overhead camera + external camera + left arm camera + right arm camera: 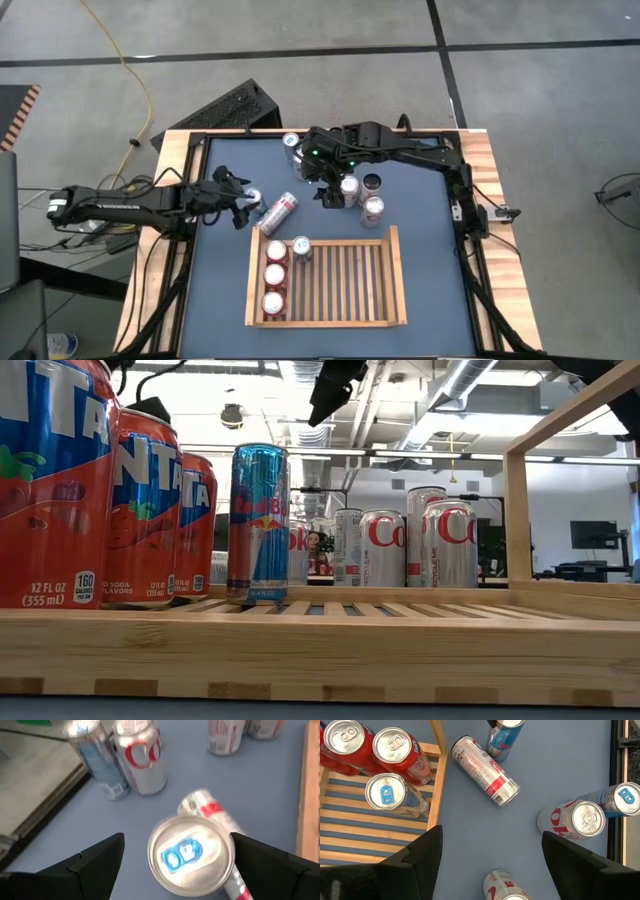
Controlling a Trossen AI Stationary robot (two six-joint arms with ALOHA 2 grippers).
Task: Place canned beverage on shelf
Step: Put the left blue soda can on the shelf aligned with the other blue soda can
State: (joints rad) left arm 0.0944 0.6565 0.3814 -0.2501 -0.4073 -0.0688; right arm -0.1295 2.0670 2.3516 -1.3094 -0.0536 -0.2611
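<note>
The left gripper [175,862] has its two fingers [95,857] spread wide. Between them, seen from above, stands a blue-tab can [191,855] with a silver top. The fingers do not touch it. In the high view this left gripper [243,203] is at the left side of the blue table [420,210], just beside that can [254,195]. Right next to the can, a fallen can [278,213] lies on its side, white with red on it.

The right gripper [490,855] also has its fingers spread, and it pinches nothing. Bare blue table is under it. In the high view the right gripper [331,190] hangs over the back part of the table, near a small bunch of standing silver cans [372,210].

The shelf [390,285] is the light wood tray with slats at the front of the table. Three red cans [274,276] stand in a row along its left side. One tall blue and silver can [301,247] stands just beside them in the back corner. The other slats are bare
</note>
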